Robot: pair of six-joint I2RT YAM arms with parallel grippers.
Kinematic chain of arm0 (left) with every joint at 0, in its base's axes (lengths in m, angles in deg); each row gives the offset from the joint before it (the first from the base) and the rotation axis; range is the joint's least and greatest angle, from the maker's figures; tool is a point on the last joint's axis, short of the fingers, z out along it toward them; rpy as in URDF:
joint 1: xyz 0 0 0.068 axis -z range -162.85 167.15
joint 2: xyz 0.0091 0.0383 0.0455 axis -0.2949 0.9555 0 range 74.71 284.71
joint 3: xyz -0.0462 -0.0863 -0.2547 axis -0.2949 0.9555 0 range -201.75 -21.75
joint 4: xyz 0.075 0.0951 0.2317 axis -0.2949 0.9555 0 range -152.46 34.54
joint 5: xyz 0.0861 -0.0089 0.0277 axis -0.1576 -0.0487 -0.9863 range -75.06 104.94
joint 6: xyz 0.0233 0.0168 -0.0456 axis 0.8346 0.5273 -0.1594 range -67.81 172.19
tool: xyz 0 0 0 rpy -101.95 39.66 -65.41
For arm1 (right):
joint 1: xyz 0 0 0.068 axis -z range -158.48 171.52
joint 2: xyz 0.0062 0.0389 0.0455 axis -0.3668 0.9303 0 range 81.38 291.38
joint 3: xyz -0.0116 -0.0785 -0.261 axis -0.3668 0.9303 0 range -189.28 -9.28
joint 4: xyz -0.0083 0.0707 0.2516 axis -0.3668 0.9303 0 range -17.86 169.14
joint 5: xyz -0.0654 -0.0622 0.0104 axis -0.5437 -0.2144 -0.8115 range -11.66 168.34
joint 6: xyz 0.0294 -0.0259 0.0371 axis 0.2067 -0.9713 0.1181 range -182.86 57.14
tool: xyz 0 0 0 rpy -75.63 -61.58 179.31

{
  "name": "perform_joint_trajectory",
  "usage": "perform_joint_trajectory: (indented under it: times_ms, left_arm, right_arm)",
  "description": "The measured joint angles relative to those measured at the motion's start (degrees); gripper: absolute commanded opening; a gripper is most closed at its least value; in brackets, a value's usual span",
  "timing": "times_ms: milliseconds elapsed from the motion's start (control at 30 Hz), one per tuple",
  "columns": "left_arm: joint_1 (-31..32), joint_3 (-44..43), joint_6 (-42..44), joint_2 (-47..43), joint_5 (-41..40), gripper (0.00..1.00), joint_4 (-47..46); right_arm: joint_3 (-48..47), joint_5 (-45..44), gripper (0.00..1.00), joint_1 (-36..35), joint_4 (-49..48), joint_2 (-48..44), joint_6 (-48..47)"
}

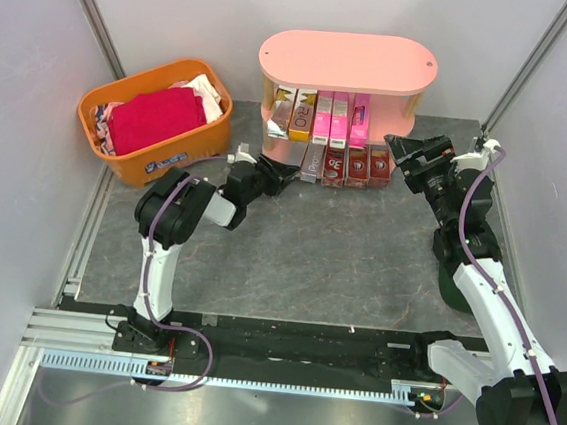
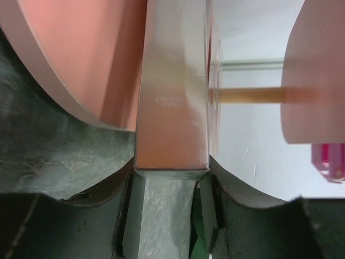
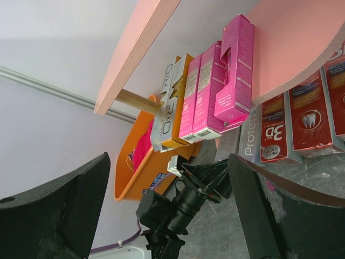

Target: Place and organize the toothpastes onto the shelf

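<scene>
Left wrist view: the left claw (image 2: pixel 170 211) clamps a silver-grey toothpaste carton (image 2: pixel 172 108), its far end inside the bottom level of the shelf (image 2: pixel 81 54). The right claw (image 1: pixel 402 152) hangs open, empty, near the shelf's right end.

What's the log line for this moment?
left gripper: shut on silver carton, bottom tier of shelf | right gripper: open, empty, near shelf

Shelf (image 1: pixel 348 63): back centre of bench (image 1: pixel 340 248).
Basket (image 1: pixel 168 161): left of shelf, cloth (image 1: pixel 157 118) in it.
Upper row of cartons (image 1: pixel 328 116): upright on middle tier, left part.
Lower row of cartons (image 1: pixel 353 166): bottom tier, directly beneath.
End carton (image 2: pixel 172 108): leftmost of lower row, between the fingers of my left claw (image 1: pixel 285 178).
My right claw (image 1: pixel 395 148): right of shelf.
</scene>
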Motion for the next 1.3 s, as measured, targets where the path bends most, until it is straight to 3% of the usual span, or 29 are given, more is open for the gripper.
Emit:
perform_joint_trajectory:
  times_ms: [67,100,167,200,233,500,867,1100,1300]
  left_arm:
    - [0.8,-0.2,0.1,0.8,0.1,0.51,-0.1]
    - [1.0,-0.3,0.1,1.1,0.2,0.67,-0.1]
    - [1.3,-0.7,0.6,2.0,2.3,0.75,0.5]
    - [1.5,-0.9,0.8,2.4,3.4,0.88,1.0]
    - [1.8,-1.0,0.9,2.9,4.2,0.90,1.2]
    - [2.6,0.0,3.1,2.6,7.6,0.98,-2.2]
    - [2.6,15.3,12.4,-9.6,7.1,0.99,-4.3]
    - [3.1,15.5,24.7,-27.8,4.2,1.00,9.7]
    - [3.3,10.4,36.3,-40.3,-0.9,1.00,28.2]
  right_arm:
    - [0.0,0.1,0.98,0.0,0.0,0.0,0.0]
    - [0.0,0.2,0.98,0.0,0.0,0.0,0.0]
    - [0.0,0.4,0.98,0.0,0.0,0.0,0.0]
    - [0.0,0.4,0.98,0.0,0.0,0.0,0.0]
    - [0.0,0.4,0.98,0.0,0.0,0.0,0.0]
    - [0.0,0.5,0.98,0.0,0.0,0.0,0.0]
    - [0.0,0.8,0.98,0.0,0.0,0.0,-1.6]
    - [-2.1,0.3,0.98,0.0,3.3,1.2,-6.2]
    - [-3.2,-2.5,0.98,0.0,7.7,2.6,-12.6]
